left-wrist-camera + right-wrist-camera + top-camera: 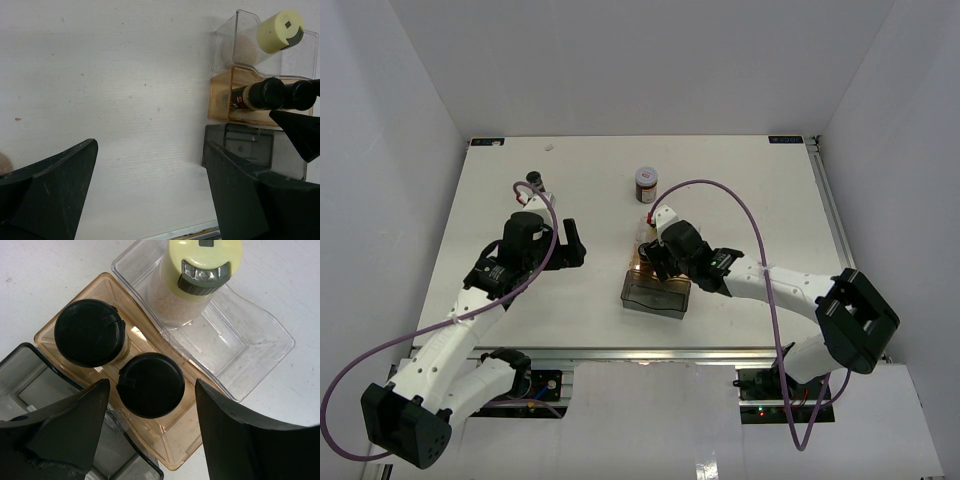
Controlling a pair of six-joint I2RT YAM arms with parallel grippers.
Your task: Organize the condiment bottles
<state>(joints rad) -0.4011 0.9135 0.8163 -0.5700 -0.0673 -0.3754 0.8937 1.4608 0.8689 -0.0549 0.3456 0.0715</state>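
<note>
Two black-capped jars stood upright in the amber bin (200,450). One (90,332) was at its far end and the other (152,377) sat directly below the right gripper (151,390). That gripper's fingers (75,430) were spread wide on either side of the nearer cap, with a gap showing on both sides, so it gripped nothing. I judged it was either placing the jar or lining up to grip it.

A yellow-green-capped jar (202,262) of pale granules stood alone in the clear bin (260,345) beside the amber one. The sorting seemed to go by cap colour, one colour to each bin. The smoky bin (25,375) on the other side held nothing.

A red-labelled jar (646,185) waited on the bare table (740,190), well apart from the bins. A small dark-capped thing (533,180) near the left arm may have been another jar, but it was too small to tell.

The left gripper (150,150) hung over the table beside the bins. Its fingers were spread and empty, and it was kept out of the right arm's way.

A scrap of red and white label (239,101) showed on one black-capped jar. No writing could be read.
</note>
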